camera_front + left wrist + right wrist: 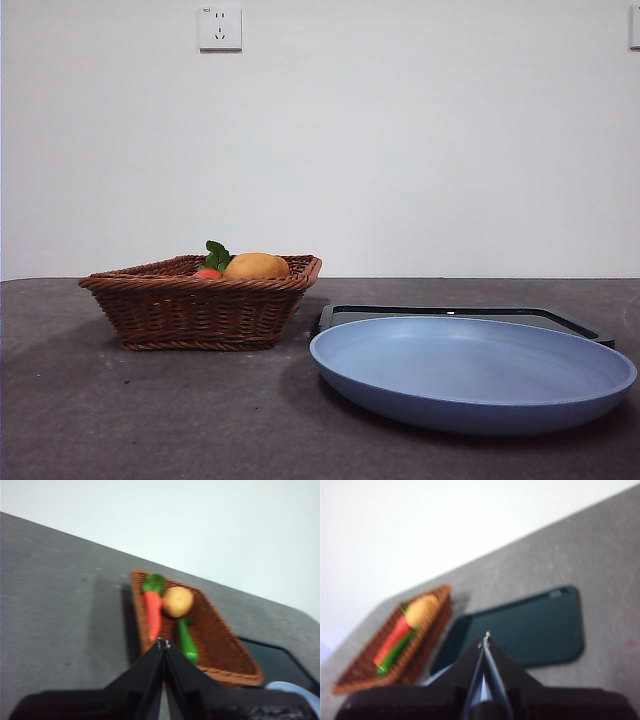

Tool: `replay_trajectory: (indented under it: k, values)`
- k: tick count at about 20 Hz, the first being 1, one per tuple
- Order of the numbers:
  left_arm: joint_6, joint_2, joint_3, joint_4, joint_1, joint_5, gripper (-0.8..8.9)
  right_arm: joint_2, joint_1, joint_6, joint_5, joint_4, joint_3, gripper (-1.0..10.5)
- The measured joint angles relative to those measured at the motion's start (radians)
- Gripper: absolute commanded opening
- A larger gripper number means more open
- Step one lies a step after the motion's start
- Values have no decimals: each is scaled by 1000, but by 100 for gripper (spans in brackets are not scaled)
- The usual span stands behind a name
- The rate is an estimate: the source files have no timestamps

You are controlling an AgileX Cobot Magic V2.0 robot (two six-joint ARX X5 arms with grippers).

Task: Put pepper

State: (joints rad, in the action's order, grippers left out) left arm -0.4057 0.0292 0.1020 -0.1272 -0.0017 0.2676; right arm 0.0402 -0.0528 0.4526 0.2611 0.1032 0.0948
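The green pepper [186, 640] lies in the brown wicker basket [220, 672], beside a round orange fruit [177, 601] and a long red fruit with green leaves [153, 612]. It also shows in the right wrist view [395, 652]. In the front view the basket wall [200, 310] hides it. My left gripper [162, 641] is shut and empty, held above the table short of the basket's near rim. My right gripper [485, 637] is shut and empty, above the blue plate's side of the table. Neither arm shows in the front view.
A wide blue plate [470, 375] sits at the front right, next to the basket. A dark flat tray [450, 313] lies behind the plate and shows in the right wrist view [530, 630]. A white wall stands behind the table.
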Motion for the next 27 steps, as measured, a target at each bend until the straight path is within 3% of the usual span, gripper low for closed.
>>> replay_trajectory:
  k: [5,10,15,20,25,27]
  values:
    - [-7,85,143,-66,0,63,6,97,0,6,0,4,153,5]
    - [17,228,280,-135,0,159,6,246,0,-57,51,154,331,5]
    - [118,378,436,-273,0,283,6,412,0,-189,133,403,549,5]
    - [253,506,578,-453,0,384,6,552,-10,-351,158,664,733,5]
    - [412,592,689,-668,0,409,6,656,-33,-522,158,918,874,6]
    - [448,595,701,-692,0,409,10,665,-33,-559,158,946,885,8]
